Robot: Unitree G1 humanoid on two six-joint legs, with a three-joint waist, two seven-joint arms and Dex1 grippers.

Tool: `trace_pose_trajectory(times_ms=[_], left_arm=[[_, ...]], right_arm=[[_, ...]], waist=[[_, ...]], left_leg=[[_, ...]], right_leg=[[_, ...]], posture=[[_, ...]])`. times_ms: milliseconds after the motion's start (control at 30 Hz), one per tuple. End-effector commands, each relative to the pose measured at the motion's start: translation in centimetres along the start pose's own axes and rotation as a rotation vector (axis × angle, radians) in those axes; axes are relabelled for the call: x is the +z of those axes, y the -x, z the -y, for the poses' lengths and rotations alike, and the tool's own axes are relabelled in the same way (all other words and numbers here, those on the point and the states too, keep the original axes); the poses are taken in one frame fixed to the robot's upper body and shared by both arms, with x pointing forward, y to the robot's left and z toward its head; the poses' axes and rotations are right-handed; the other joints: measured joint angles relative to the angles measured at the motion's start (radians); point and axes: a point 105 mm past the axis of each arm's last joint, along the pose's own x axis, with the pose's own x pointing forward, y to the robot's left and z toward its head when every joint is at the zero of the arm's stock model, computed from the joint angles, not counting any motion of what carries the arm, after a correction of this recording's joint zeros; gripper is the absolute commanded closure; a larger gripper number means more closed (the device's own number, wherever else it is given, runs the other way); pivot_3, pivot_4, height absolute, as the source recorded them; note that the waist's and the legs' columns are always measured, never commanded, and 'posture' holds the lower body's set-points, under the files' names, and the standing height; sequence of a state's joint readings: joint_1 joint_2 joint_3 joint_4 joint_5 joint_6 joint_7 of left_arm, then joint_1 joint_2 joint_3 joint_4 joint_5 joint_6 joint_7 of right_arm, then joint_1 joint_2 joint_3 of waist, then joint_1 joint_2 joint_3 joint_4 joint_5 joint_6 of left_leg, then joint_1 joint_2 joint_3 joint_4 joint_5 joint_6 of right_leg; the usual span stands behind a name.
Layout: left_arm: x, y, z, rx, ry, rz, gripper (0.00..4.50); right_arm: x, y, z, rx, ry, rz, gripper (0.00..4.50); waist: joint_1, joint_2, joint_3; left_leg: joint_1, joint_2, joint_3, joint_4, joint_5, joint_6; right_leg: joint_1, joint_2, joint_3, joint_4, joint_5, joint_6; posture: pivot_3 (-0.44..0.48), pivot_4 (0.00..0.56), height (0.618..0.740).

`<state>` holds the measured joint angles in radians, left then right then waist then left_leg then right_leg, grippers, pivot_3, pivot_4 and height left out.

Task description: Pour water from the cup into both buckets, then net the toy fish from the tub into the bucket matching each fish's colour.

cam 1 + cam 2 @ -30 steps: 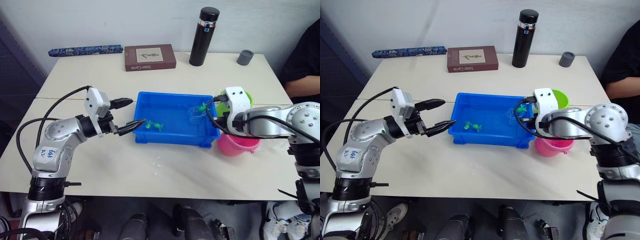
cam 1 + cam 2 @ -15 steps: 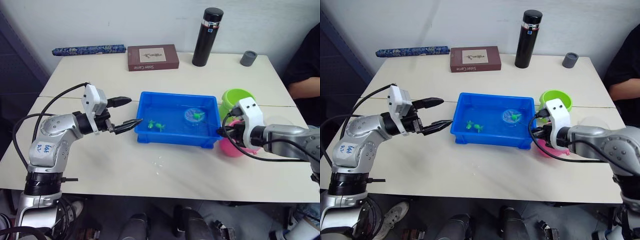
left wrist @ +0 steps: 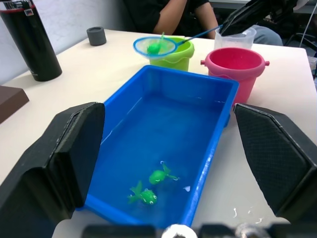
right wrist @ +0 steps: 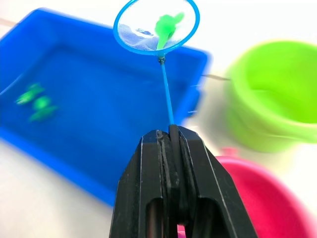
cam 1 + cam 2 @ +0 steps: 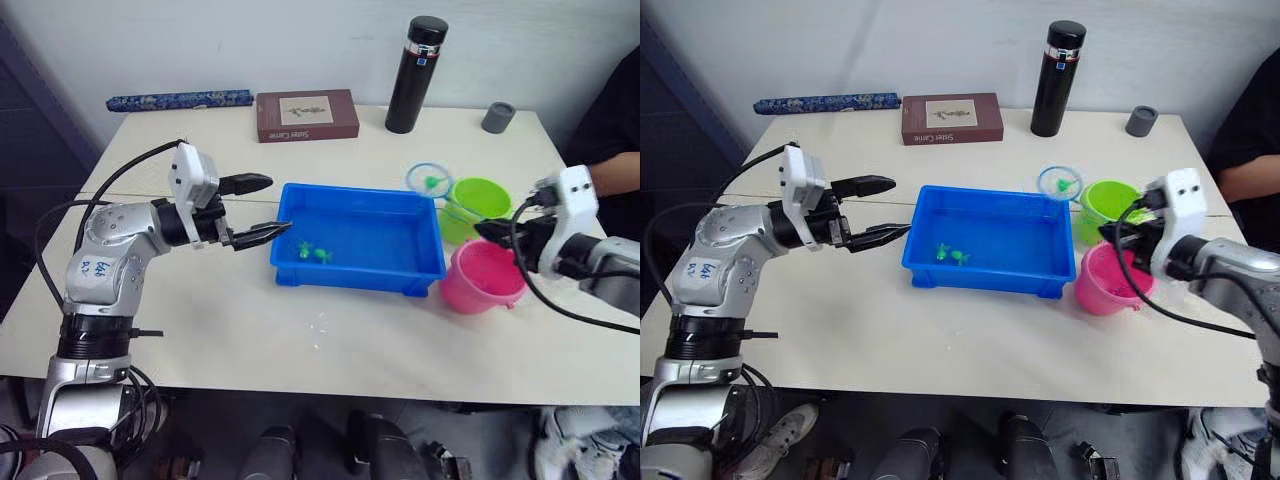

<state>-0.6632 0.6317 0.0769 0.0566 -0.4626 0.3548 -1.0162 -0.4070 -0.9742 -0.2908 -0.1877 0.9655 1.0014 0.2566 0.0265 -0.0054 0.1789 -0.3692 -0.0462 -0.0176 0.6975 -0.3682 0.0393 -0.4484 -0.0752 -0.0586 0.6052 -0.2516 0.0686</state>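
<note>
Net [image 4: 156, 26] lifted clear of tub [image 5: 360, 285], now raised beside green bucket [image 5: 478, 195] rim, one green fish [image 4: 167, 26] caught in mesh; half second ago it sat low inside tub. Likely next: tip fish into green bucket. Right gripper [image 4: 173, 141] clamped tight on net's thin handle. Two green fish [image 3: 151, 184] remain in tub. Pink bucket [image 5: 482, 278] just beside tub. Left gripper [image 5: 262, 208] fingers spread wide, empty, near tub's end. Book [image 5: 307, 114] at table's far side, cover writing too small to read.
</note>
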Motion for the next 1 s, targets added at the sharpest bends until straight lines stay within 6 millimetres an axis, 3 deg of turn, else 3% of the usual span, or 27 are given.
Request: trace_pose_trajectory(times_ms=[33,233,500,767,1000], left_arm=[[0.7,0.0,-0.2,-0.003,-0.037,0.014,0.03],[0.7,0.2,-0.2,0.002,-0.041,0.009,0.03],[0.5,0.1,-0.3,-0.001,-0.04,0.003,0.03],[0.4,0.0,-0.3,-0.006,-0.039,0.0,0.03],[0.4,0.0,-0.2,-0.005,-0.038,-0.002,0.03]], right_arm=[[1.9,1.2,2.0,-0.069,0.027,0.074,4.5],[1.5,1.5,3.9,-0.163,0.162,0.048,4.5],[0.4,1.1,4.7,-0.286,0.611,-0.043,4.5],[1.1,1.0,5.3,-0.42,0.998,-0.073,4.5],[1.6,0.6,5.6,-0.478,1.225,-0.093,4.5]], waist=[[0.0,0.0,0.0],[-0.001,0.001,0.0],[-0.001,0.001,0.0],[-0.002,0.001,0.0],[-0.002,0.001,0.0]], left_leg=[[0.0,0.0,0.0,0.0,0.0,0.0],[0.0,0.0,0.0,0.001,0.0,0.0],[0.001,-0.001,0.001,0.001,0.0,0.0],[0.001,-0.001,0.001,0.001,0.0,-0.001],[0.001,-0.002,0.001,0.002,0.001,-0.001]], right_leg=[[0.0,0.0,0.0,0.0,0.0,0.0],[0.0,0.0,0.0,0.001,0.0,0.0],[0.0,0.0,0.001,0.002,0.0,0.0],[0.0,0.0,0.001,0.003,0.0,0.0],[0.0,0.0,0.001,0.004,0.0,0.0]], posture=[[0.0,0.15,0.739],[0.0,0.15,0.739],[0.0,0.15,0.739],[0.0,0.15,0.739],[0.0,0.15,0.739]])
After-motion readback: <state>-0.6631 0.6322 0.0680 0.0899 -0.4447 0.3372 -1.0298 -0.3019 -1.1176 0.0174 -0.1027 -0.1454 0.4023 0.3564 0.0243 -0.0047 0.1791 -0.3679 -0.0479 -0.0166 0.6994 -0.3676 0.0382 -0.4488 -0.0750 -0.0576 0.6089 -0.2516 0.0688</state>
